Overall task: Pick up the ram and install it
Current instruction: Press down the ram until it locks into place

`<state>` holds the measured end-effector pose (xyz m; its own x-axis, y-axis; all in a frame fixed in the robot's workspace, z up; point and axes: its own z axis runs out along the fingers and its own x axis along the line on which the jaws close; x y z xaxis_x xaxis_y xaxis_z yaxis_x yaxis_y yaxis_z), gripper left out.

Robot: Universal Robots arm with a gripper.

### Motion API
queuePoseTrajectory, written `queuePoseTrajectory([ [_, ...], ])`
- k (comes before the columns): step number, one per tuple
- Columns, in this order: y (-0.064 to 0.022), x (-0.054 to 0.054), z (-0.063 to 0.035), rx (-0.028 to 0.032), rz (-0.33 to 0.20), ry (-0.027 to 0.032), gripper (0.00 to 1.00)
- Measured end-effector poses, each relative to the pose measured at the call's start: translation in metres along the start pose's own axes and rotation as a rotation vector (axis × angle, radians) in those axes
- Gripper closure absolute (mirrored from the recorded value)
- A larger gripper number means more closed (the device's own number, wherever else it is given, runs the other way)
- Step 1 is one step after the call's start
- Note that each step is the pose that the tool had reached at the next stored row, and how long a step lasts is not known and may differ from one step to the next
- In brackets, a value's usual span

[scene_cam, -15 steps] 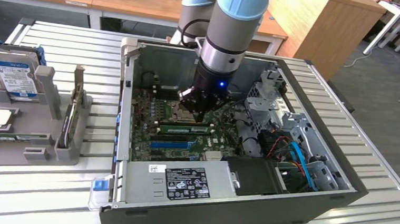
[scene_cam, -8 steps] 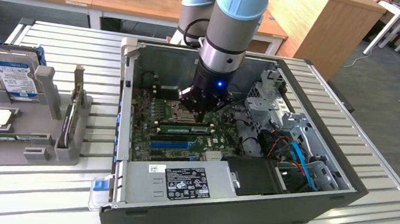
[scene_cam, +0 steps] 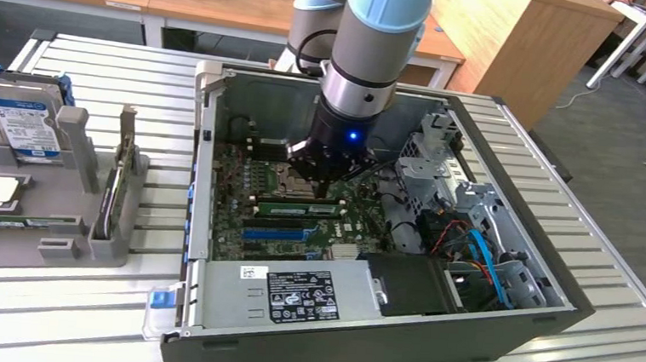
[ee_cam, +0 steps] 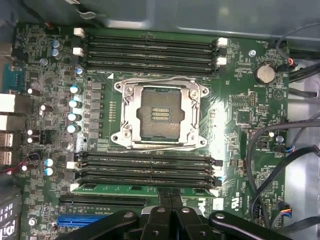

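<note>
Shut black tool (ee_cam: pixel 171 207) is seen directly above the long, thin green ram stick (ee_cam: pixel 145 189), seated in the black slot at the tool's twelve o'clock.

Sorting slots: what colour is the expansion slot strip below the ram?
Bright blue, clearest in the wrist view.

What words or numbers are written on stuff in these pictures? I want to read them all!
None can be read for sure.
White sticker and black label on the power supply: print too small.
Blue-and-white label on the hard drive: too blurred.
White lettering on the motherboard: too small.
Pale label on the ram: not readable.
</note>
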<state>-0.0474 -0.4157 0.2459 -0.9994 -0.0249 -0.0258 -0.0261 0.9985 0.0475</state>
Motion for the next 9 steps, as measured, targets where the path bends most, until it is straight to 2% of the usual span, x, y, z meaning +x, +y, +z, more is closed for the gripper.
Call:
queuePoseTrajectory([
  [5, 0.0, 0.0001, 0.0, 0.0, 0.022, 0.018, 0.89],
  [6, 0.0, 0.0001, 0.0, 0.0001, 0.026, 0.02, 0.89],
  [9, 0.0, 0.0001, 0.0, 0.0001, 0.036, 0.0201, 0.89],
])
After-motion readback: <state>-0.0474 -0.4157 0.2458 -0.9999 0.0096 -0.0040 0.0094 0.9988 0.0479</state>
